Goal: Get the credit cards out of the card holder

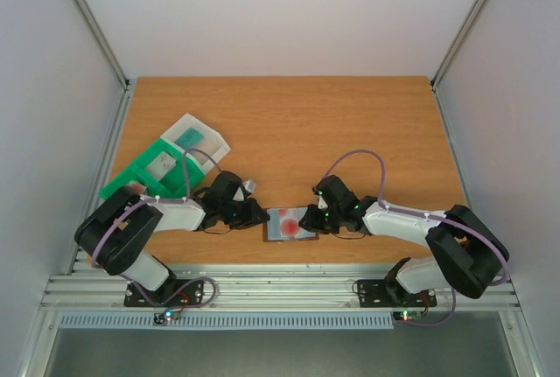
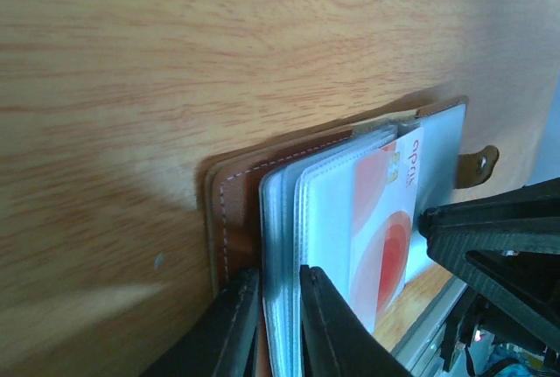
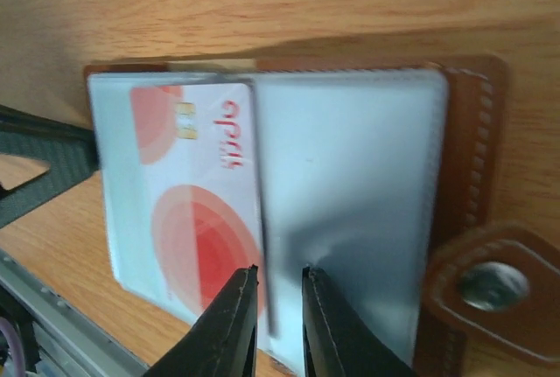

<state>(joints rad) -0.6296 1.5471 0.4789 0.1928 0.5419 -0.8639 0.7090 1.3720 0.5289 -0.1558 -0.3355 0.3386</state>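
Observation:
The brown card holder (image 1: 289, 224) lies open near the table's front edge, between both grippers. In the left wrist view its brown cover (image 2: 236, 211) lies flat. My left gripper (image 2: 280, 311) has its jaws slightly apart around the edge of the stack of clear sleeves (image 2: 284, 219). A white credit card with red round marks (image 2: 385, 228) sits in the top sleeve. In the right wrist view the same card (image 3: 188, 211) lies left of a grey-blue sleeve (image 3: 359, 185). My right gripper (image 3: 278, 307) has its jaws narrowly apart, straddling a thin raised edge between card and sleeve. I cannot make out a teal card.
A green compartmented tray (image 1: 149, 171) and a clear plastic box (image 1: 197, 136) lie at the back left. The wallet's snap tab (image 3: 490, 285) sticks out on the right. The metal rail at the table's front edge (image 2: 429, 329) is close in front of the wallet.

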